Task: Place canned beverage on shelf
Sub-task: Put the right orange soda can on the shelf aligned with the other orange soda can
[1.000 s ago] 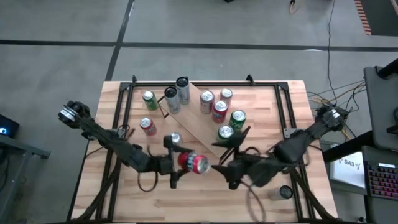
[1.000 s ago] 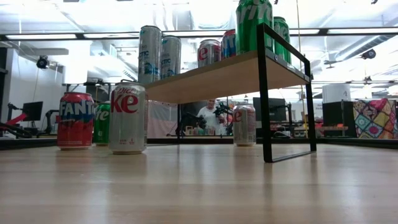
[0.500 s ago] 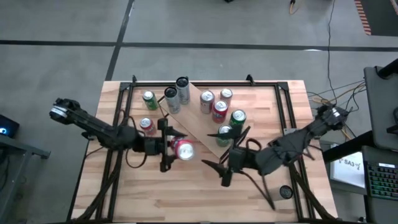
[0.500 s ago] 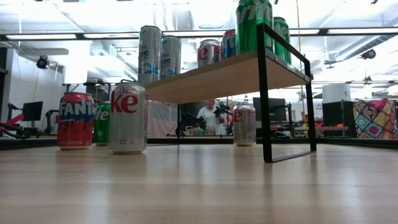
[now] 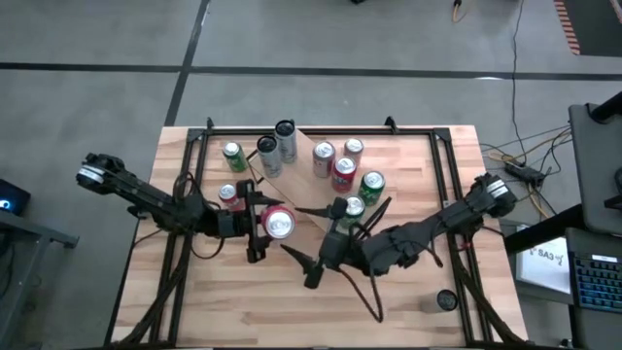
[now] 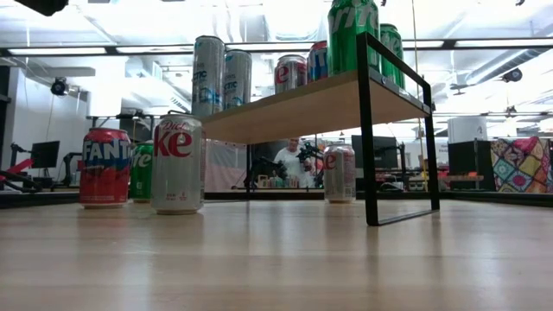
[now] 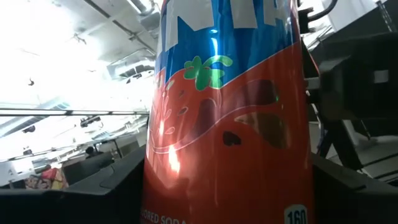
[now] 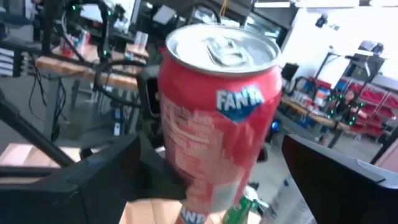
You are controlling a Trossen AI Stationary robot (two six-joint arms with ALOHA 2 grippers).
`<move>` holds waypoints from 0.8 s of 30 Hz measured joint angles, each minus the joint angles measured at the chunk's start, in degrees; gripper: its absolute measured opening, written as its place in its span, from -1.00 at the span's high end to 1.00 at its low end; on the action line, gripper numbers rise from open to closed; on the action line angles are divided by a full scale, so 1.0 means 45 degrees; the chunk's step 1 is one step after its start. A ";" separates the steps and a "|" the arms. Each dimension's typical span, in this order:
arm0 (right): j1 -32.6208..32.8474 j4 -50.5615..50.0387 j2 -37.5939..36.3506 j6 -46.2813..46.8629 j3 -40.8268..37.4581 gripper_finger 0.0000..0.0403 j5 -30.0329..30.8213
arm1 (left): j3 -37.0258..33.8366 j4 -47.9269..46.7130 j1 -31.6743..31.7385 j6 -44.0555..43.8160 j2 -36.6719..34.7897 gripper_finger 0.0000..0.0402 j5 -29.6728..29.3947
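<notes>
Left gripper [image 5: 260,223] now clamped on a red Fanta can [image 5: 279,224], lifted clear of the bench [image 5: 243,301] and turned more upright than a second ago, when the can lay tipped on its side nearer the bench's front edge. Since then carried up and back, closer to the shelf [image 5: 313,199]. Right gripper [image 5: 309,253] swung in from farther off, jaws spread wide and empty, the can sitting in front of them and filling the right wrist view. Looks like a handover being set up, with the right jaws lined up to take the can, though contact between them and the can cannot be made out. Shelf just beyond both sets of jaws, already carrying several cans, with open board left at its near end. Can not yet on the shelf; placing is still to come.
</notes>
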 joint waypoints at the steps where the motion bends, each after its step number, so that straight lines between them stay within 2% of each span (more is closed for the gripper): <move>1: 0.0014 0.0300 0.0063 -0.0184 0.0000 -0.88 -0.0001 | 0.0001 0.0011 0.0000 0.0009 -0.0001 -0.41 0.0003; 6: -0.0073 0.1759 0.0351 -0.0917 0.0000 -0.88 -0.0138 | 0.0151 0.0174 -0.0005 0.0032 0.0049 -0.41 0.0019; 12: -0.0664 0.2590 0.0581 -0.0713 0.0000 -0.88 -0.1102 | 0.0329 0.0107 -0.0004 0.0014 0.0320 -0.41 0.0023; 20: -0.1074 0.2836 0.0581 -0.0735 0.0000 -0.88 -0.2035 | 0.0384 0.0195 0.0010 -0.0017 0.0510 -0.41 -0.0015; 24: -0.1123 0.2886 0.0581 -0.0745 0.0000 -0.88 -0.2061 | 0.0384 0.0208 0.0010 -0.0021 0.0510 -0.41 -0.0161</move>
